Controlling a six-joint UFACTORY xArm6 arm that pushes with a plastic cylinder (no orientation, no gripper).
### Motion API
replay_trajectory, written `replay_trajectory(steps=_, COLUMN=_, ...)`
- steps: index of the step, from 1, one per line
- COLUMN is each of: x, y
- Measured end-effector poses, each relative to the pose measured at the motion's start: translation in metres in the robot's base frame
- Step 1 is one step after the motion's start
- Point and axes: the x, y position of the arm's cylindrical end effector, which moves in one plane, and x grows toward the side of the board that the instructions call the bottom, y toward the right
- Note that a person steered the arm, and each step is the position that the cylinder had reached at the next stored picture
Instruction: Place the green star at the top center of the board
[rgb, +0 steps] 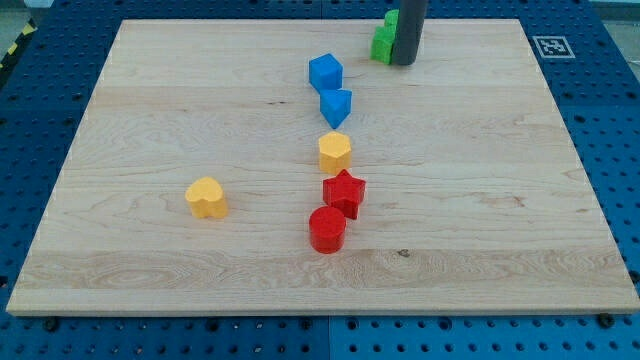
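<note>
You are looking at one sign only: a black-and-white square marker (550, 46) sitting on the blue table just off the board's top right corner in the view. Its pattern is too small for you to be reading any code or number from it. No words, brands, labels or digits are showing on the board or on the blue table (40, 90) around it.
</note>
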Motion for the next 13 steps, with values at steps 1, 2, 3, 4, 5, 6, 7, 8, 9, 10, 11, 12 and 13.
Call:
replay_trajectory(steps=1, x=0.017, y=0.021)
replay_trajectory(steps=2, x=-0.006, y=0.052)
replay_trajectory(steps=3, x=-0.040, y=0.053)
replay_trajectory(steps=4, x=-0.040, y=0.052)
replay_trajectory(steps=5, x=-0.040, y=0.028)
replay_trajectory(steps=6, x=-0.040, y=0.001)
replay_trajectory(steps=7, x=-0.040, y=-0.018)
replay_trajectory(steps=8, x=-0.037, y=-0.032)
replay_trajectory(steps=9, x=-0.030, y=-0.035)
replay_trajectory(steps=10, x=-0.030, y=-0.020)
replay_trajectory(steps=11, x=-0.030, y=-0.014)
replay_trajectory(steps=12, x=-0.026, y=-0.014)
replay_trajectory(steps=13, x=-0.020, y=-0.013)
